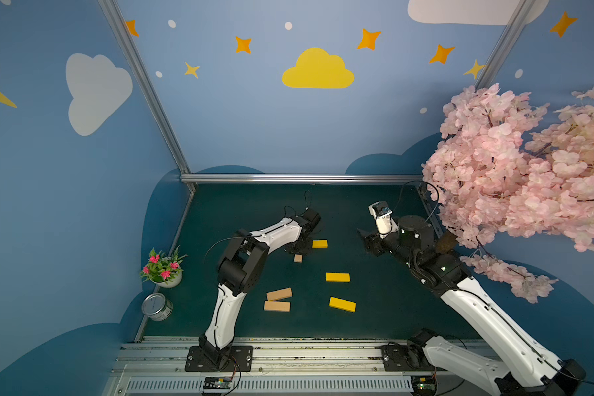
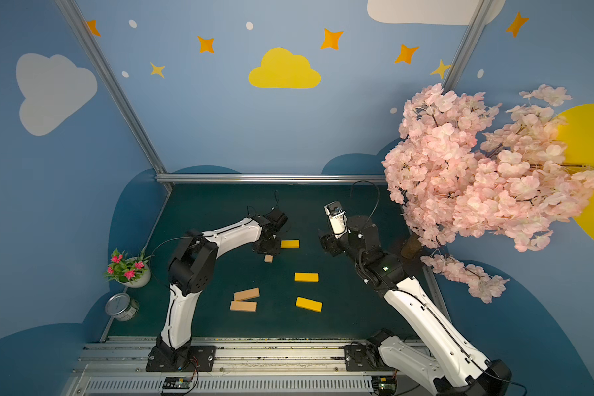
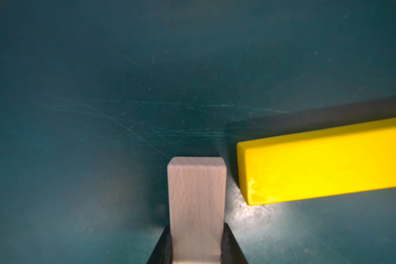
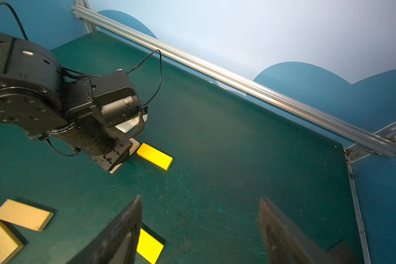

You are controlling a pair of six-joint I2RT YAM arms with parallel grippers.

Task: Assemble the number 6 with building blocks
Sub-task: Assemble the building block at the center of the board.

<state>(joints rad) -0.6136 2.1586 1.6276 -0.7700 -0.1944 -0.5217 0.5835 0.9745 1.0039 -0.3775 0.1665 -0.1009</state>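
Looks barely begun, no number 6 yet: shows the left tool point(image 1: 299, 247) clamped on one tan block point(image 3: 196, 194) just beside the far yellow block point(image 1: 319, 243) on the desk point(image 1: 374, 308), the right tool point(image 4: 200, 203) wide and empty, and counts three tan, three yellow, with two tan blocks point(image 1: 279, 294) point(image 1: 277, 306) and two yellow blocks point(image 1: 337, 277) point(image 1: 342, 304) loose nearer the front.

Dim soft light, faint shadows, wide-angle bending at edges, blurred right fingers point(image 4: 124, 230), glare on table point(image 3: 261, 219)
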